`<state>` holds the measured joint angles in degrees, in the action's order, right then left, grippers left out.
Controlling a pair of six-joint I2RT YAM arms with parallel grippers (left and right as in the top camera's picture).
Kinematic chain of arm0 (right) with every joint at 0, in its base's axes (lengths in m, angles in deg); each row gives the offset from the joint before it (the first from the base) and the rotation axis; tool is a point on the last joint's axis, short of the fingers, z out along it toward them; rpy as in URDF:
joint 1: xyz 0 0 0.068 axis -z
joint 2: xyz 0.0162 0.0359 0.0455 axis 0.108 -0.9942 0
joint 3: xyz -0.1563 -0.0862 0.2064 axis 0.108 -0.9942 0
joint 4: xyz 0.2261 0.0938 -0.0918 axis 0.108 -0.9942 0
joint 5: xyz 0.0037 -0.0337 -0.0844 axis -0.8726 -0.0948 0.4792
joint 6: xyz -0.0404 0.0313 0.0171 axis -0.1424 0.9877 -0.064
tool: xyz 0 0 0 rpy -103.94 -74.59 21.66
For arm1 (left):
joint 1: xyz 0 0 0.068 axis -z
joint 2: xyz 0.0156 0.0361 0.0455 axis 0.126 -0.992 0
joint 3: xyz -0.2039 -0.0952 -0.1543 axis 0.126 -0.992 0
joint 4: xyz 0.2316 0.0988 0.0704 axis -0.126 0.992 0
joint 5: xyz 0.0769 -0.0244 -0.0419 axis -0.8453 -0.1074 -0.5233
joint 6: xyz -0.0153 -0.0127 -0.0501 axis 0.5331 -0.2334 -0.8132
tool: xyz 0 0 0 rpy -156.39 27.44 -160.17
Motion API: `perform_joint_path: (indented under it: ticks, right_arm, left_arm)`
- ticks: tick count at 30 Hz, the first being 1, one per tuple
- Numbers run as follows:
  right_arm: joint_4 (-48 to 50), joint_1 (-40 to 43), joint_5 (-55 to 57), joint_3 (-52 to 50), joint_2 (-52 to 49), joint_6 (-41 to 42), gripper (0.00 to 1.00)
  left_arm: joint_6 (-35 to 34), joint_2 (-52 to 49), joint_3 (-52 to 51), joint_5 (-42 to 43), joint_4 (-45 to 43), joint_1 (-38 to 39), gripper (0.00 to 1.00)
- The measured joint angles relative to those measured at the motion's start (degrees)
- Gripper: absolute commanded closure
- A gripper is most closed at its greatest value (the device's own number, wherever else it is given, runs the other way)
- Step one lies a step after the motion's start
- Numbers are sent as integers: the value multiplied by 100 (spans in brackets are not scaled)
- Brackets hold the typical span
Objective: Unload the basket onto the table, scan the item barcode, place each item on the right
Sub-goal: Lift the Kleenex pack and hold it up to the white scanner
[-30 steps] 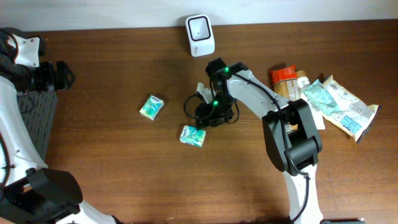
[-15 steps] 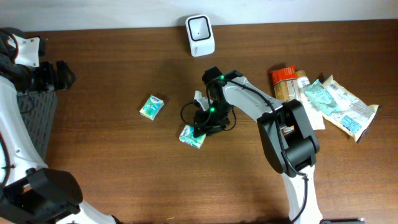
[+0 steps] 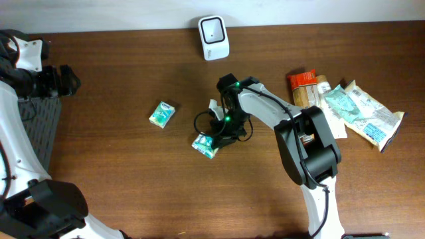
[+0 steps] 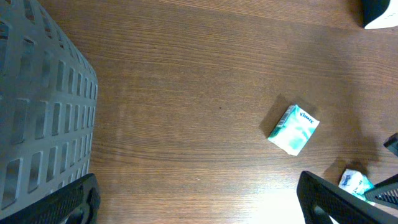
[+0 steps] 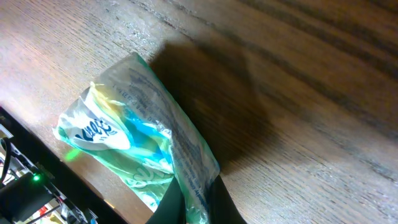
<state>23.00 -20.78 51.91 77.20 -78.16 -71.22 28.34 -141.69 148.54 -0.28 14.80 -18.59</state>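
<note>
Table [image 3: 133, 186]: a dark wooden top is carrying the whole scene, running back to a pale wall edge.
Right arm [image 3: 269, 106]: is reaching from the near right side leftward over the middle of the table, with green lights glowing near its wrist.
Basket [image 4: 37, 124]: a grey slatted bin is sitting at the far left edge, just beside the left gripper.
Packet pile [image 3: 348, 109]: mixed wrappers, orange and pale green among them, are lying heaped at the right, well apart from the gripped item.
Scanner [image 3: 214, 38]: a white unit with a dark window is standing at the back centre, well apart from the tissue pack.
Left gripper [image 3: 65, 79]: is hovering over the left edge, jaws spread wide and holding nothing.
Right gripper [image 5: 196, 205]: is pinching, its dark fingers [image 5: 227, 208] drawn together on the crinkled end of the tissue pack.
Tissue pack [image 5: 130, 149]: green and white, is near the table's middle in front of the scanner, with one end caught in the right gripper. Whether it is clearing the wood cannot be told.
Spare pack [image 4: 293, 129]: a matching one is lying alone on the wood, to the left of the gripped one and apart from it.
</note>
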Motion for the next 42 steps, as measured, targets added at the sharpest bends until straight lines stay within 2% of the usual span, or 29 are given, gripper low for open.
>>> perform_joint_path:
  ticks: [5, 8, 13, 16, 25, 29, 33, 36, 40, 42]
  right_arm:
    - [-518, 28, -289, 138, 17, -111, 96]
    - [-1257, 238, -1368, 584, 258, -262, 96]
    - [-1878, 809, -3154, 688, 717, -710, 96]
    - [-2015, 1106, -3845, 688, 933, -960, 96]
    - [-2026, 1665, -4223, 933, 2717, -1104, 96]
    - [-2026, 1672, -4197, 984, 2924, -1108, 96]
    - [-1829, 1670, -3526, 984, 2924, -962, 96]
    - [-1683, 1464, -2194, 984, 2924, -551, 96]
    - [-1572, 623, 11, 984, 2922, 155, 96]
    - [-1790, 313, 997, 1331, 2822, 420, 96]
  left_arm:
    - [0, 0, 0, 2, 4, 0, 1]
    - [0, 0, 0, 0, 0, 0, 1]
    - [0, 0, 0, 0, 2, 0, 1]
    - [0, 0, 0, 0, 2, 0, 1]
    - [0, 0, 0, 0, 2, 0, 1]
    - [0, 0, 0, 0, 2, 0, 1]
    - [0, 0, 0, 0, 0, 0, 1]
    - [0, 0, 0, 0, 0, 0, 1]
    - [0, 0, 0, 0, 4, 0, 1]
    - [0, 0, 0, 0, 4, 0, 1]
